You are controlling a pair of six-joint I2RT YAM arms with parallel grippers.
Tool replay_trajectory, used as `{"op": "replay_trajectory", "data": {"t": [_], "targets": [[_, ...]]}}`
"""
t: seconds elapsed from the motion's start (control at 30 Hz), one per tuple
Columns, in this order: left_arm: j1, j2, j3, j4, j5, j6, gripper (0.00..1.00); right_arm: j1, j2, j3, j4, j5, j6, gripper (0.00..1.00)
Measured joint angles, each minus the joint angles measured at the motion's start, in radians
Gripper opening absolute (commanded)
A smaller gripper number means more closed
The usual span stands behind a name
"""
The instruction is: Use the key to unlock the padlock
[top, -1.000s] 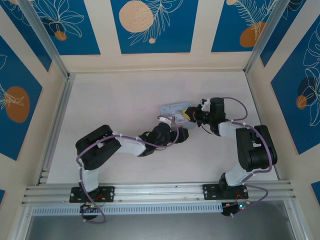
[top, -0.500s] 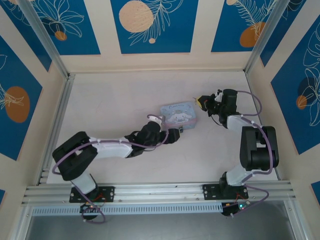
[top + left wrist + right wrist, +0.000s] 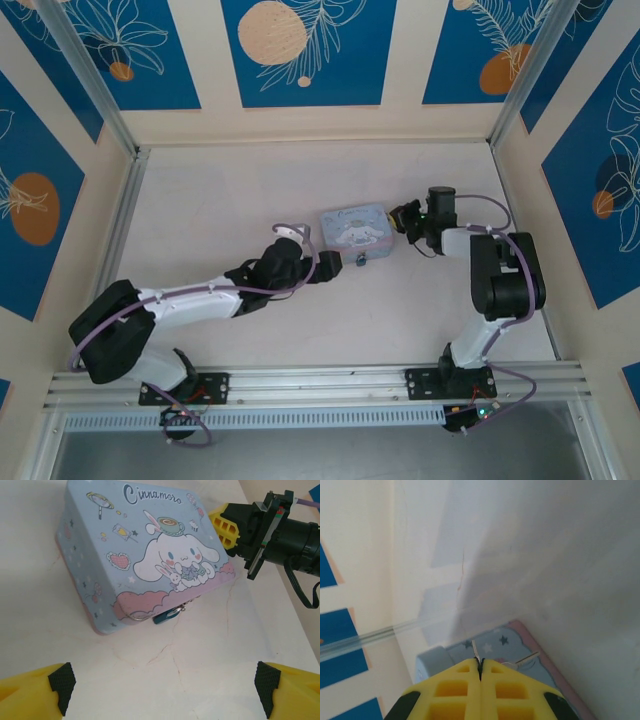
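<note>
My left gripper [image 3: 162,681] is released, fingers spread wide, facing the front of the Cinnamoroll tin [image 3: 145,555]. The padlock [image 3: 165,616] hangs on the tin's front clasp. My right gripper [image 3: 480,662] is clenched on the key [image 3: 475,651], just beside the tin's right end.

1. Left arm [image 3: 200,295], left of the tin [image 3: 352,227]: white link shells sit between black joint housings, and a lilac cable loops along them.
2. Right arm [image 3: 500,280], right of the tin: it has the same black-and-white build, with a lilac cable arching over the joints.
3. Left gripper [image 3: 162,685]: yellow fingers carry black textured pads [image 3: 62,680].
4. Right gripper [image 3: 480,672]: yellow fingers are moulded with rectangular pockets, ahead of a black cylindrical body.
5. Right base [image 3: 465,385], nearer than the tin: a black block with a small green light.
</note>
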Motion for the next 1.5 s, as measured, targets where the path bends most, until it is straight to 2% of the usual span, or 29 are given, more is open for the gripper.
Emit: {"op": "replay_trajectory", "data": {"t": [0.2, 0.33, 0.6, 0.9, 1.07, 1.37, 1.5], "targets": [[0.0, 0.0, -0.001, -0.007, -0.002, 0.007, 0.94, 0.123, 0.0, -0.001, 0.006, 0.055, 0.025, 0.0], [0.0, 0.0, -0.001, -0.014, -0.001, 0.011, 0.94, 0.168, -0.006, -0.012, 0.009, 0.074, 0.039, 0.0], [0.0, 0.0, -0.002, -0.014, 0.034, 0.013, 0.95, 0.142, -0.067, -0.034, -0.03, 0.107, 0.029, 0.0], [-0.061, 0.068, -0.001, 0.039, 0.088, -0.006, 0.96, 0.132, -0.075, -0.06, -0.04, 0.107, 0.012, 0.0], [-0.067, 0.112, 0.018, 0.084, 0.093, -0.013, 0.96, 0.151, -0.077, -0.077, -0.045, 0.11, 0.009, 0.0], [-0.061, 0.133, 0.033, 0.084, 0.093, -0.013, 0.96, 0.182, -0.134, -0.104, -0.047, 0.189, 0.008, 0.0], [-0.041, 0.137, 0.033, 0.046, 0.091, -0.011, 0.96, 0.238, -0.158, -0.117, -0.058, 0.184, 0.009, 0.0]]}}
